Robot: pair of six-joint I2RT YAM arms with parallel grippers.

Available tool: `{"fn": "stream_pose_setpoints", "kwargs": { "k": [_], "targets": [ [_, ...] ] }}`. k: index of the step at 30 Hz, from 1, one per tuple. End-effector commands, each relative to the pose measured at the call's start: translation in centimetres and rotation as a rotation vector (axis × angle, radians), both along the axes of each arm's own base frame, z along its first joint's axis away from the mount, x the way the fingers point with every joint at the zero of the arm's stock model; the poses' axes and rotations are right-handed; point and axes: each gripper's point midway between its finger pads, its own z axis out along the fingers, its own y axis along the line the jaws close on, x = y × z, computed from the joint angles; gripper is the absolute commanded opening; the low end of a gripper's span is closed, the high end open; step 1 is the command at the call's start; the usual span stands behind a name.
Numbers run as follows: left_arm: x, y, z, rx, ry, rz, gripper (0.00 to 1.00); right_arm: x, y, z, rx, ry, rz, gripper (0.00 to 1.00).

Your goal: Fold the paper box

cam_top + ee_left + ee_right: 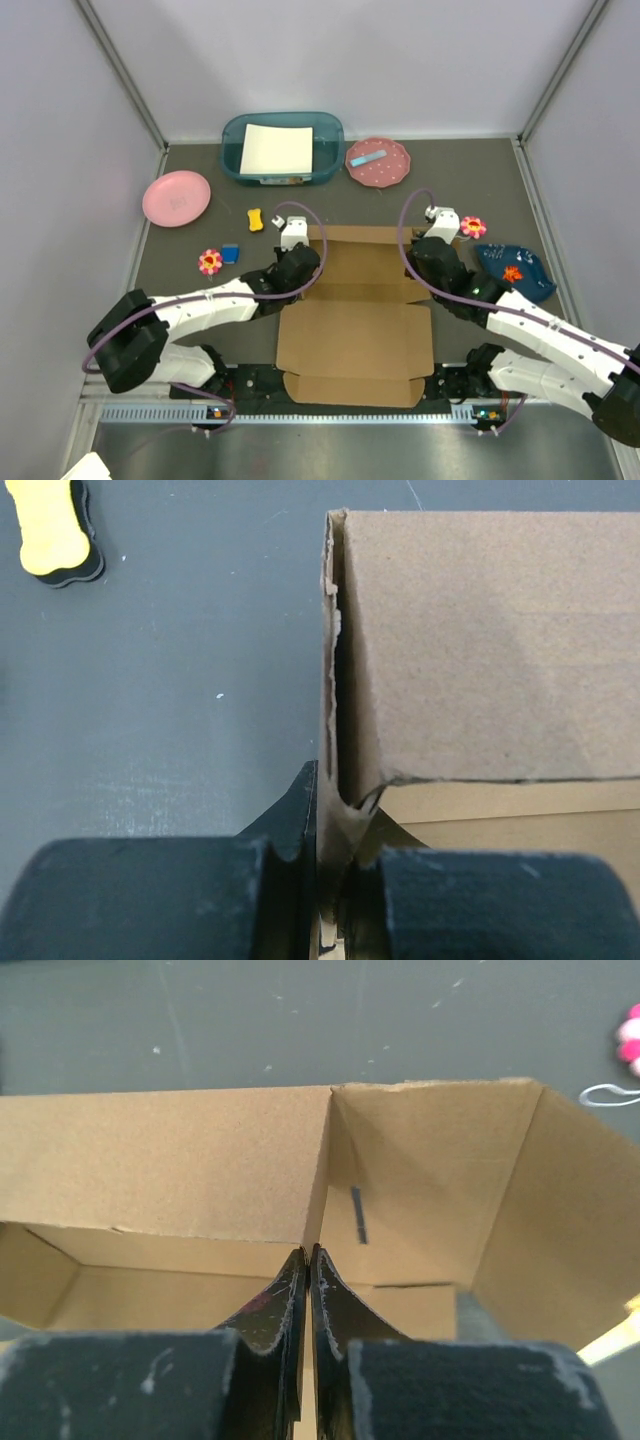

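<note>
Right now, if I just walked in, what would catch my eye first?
The big brown paper box lies half folded mid-table, its far walls raised. The left gripper pinches its left wall, and the right gripper is shut at the right side. Behind sits a teal bin holding a white sheet.
</note>
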Motion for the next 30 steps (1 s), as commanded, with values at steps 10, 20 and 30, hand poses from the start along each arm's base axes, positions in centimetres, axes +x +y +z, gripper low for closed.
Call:
{"fn": "stream_pose_setpoints", "kwargs": {
  "k": [10, 20, 30],
  "targets": [
    [-2.0, 2.7, -3.5, 0.072, 0.113, 0.065, 0.0, -2.0, -0.3, 1.6, 0.163, 0.033, -0.022, 0.41],
    [-2.0, 2.1, -3.2, 0.084, 0.166, 0.058, 0.0, -4.7, -3.5, -3.0, 0.171, 0.133, -0.145, 0.49],
    [-2.4, 2.9, -3.3, 0.138, 0.196, 0.065, 0.0, -5.6, -4.4, -7.3, 0.18, 0.232, -0.261, 0.53]
  ]
}}
